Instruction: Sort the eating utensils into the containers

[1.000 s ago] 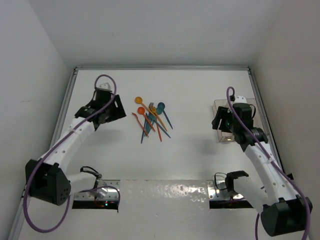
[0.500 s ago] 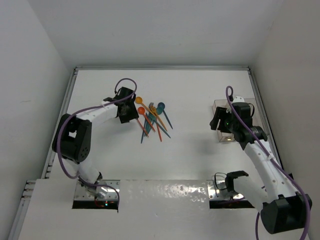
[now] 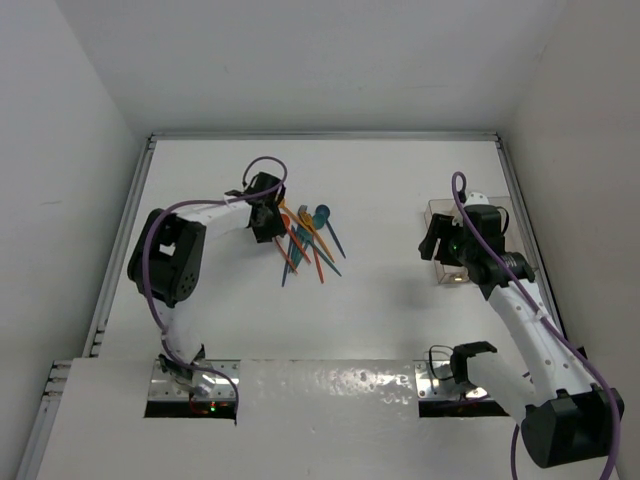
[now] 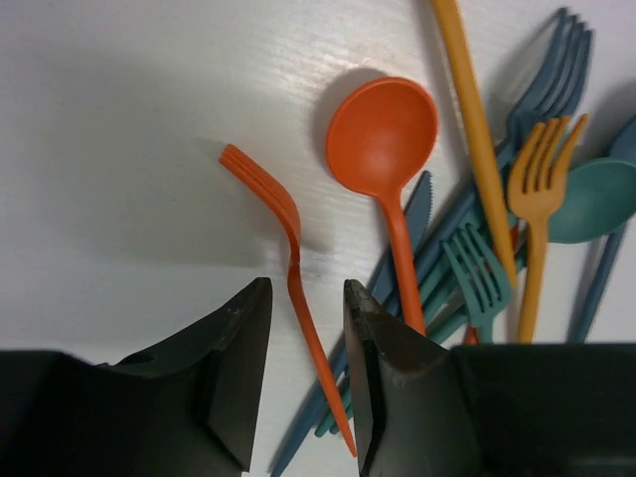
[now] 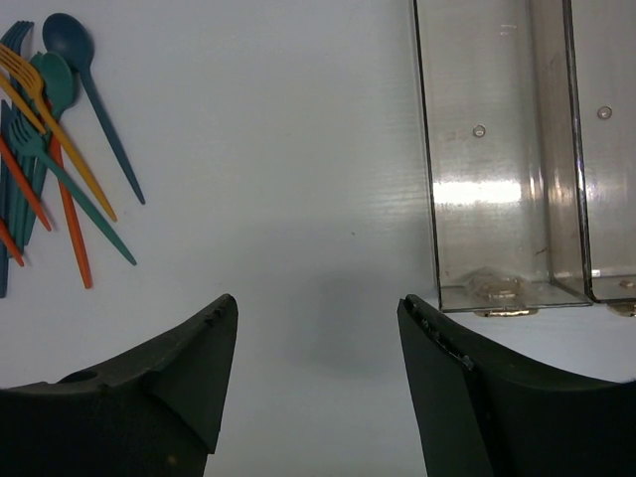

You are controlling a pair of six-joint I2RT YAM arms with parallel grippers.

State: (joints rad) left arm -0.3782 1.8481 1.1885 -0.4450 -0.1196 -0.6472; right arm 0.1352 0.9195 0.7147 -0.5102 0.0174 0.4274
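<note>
Left end effector (image 4: 306,298) straddles the orange fork (image 4: 281,204), jaws narrowly apart, unclamped. Handle runs 11 to 5 o'clock between them

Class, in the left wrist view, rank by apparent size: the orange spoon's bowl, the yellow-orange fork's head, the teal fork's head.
1. Orange spoon's bowl.
2. Yellow-orange fork's head and teal fork's head: about alike, not ranked.
</note>
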